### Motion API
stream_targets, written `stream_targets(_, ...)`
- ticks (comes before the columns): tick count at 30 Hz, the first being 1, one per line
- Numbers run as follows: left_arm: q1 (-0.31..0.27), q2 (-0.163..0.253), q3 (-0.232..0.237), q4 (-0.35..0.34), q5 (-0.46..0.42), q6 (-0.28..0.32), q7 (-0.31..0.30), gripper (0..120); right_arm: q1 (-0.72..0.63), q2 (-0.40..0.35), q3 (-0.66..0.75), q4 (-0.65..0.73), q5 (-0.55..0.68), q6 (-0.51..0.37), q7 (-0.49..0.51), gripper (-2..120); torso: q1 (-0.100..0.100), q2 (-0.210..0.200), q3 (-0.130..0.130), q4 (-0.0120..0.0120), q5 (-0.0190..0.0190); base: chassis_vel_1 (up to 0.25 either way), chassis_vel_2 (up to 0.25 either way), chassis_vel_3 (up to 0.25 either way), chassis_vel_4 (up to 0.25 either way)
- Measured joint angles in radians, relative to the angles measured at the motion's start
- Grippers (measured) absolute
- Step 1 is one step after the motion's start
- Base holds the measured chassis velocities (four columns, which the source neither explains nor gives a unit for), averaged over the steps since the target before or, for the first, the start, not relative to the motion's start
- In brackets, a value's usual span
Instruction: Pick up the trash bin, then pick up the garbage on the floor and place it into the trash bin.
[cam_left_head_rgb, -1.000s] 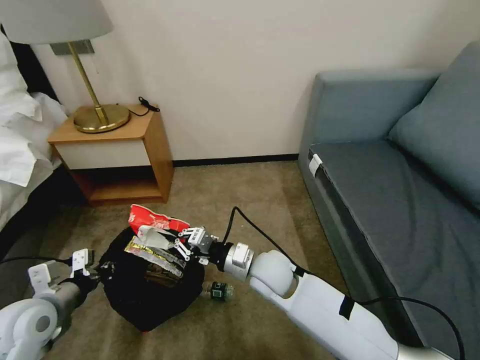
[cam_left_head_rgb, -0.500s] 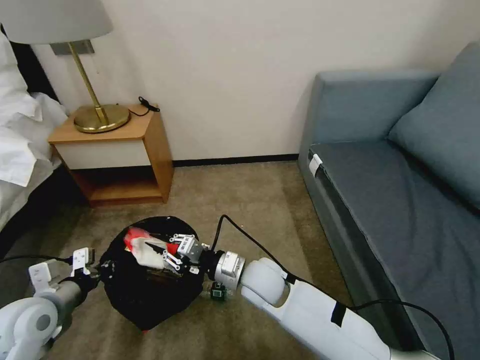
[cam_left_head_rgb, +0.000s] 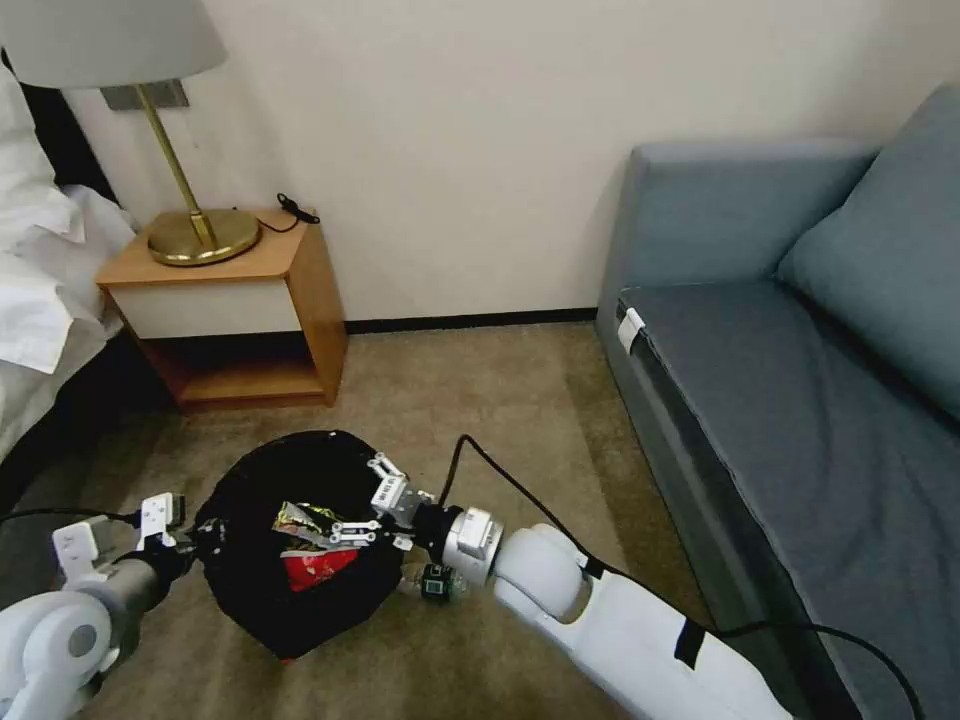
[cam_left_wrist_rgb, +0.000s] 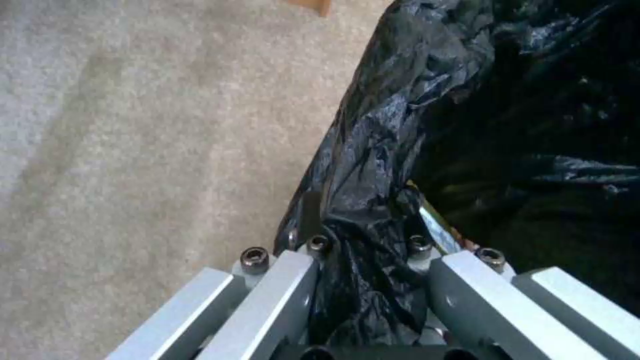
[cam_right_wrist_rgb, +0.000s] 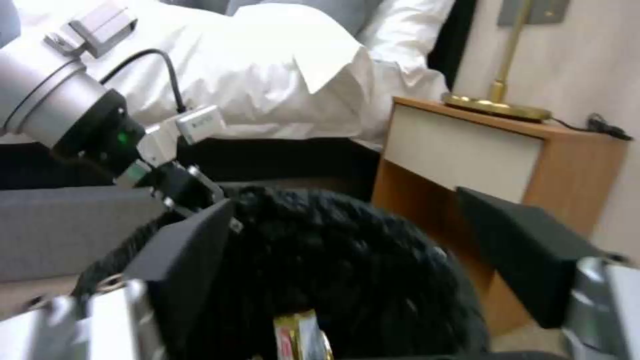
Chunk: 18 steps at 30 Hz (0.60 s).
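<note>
The trash bin, round and lined with a crinkled black bag, hangs just above the carpet. My left gripper is shut on its left rim, and the left wrist view shows the bag pinched between that gripper's fingers. My right gripper stands open over the bin's right side with nothing in it; its pads spread above the bin. Inside lie the garbage pieces: a red-and-white wrapper and a yellow-silver wrapper. A clear bottle lies on the carpet beside the bin, under my right wrist.
A wooden nightstand with a brass lamp stands against the wall beyond the bin. A bed with white linen is at the left. A blue-grey sofa fills the right side. Open carpet lies between them.
My right gripper brought the red-and-white wrapper down over the bin and opened. The wrapper now lies inside the bin. The left gripper kept its hold on the rim.
</note>
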<state>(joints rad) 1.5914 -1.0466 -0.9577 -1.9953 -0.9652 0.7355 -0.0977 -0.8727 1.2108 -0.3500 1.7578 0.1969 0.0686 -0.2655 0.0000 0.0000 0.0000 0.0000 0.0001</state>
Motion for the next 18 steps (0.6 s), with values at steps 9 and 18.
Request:
stream_targets(9,-0.016,0.018,-0.010,0.036,-0.013,0.000,0.001,4,-0.082,-0.085,0.103,0.035,0.025,0.017,-0.045,100,0.000,0.000,0.000,0.0000,0.0001,0.000,0.000,0.000,0.000)
stream_targets(18,-0.025,0.027,-0.017,0.057,-0.024,0.000,0.002,4,-0.114,-0.133,0.149,-0.101,-0.030,0.049,-0.139,100,0.000,0.000,0.000,-0.0001,0.0001,0.000,0.000,0.000,0.000)
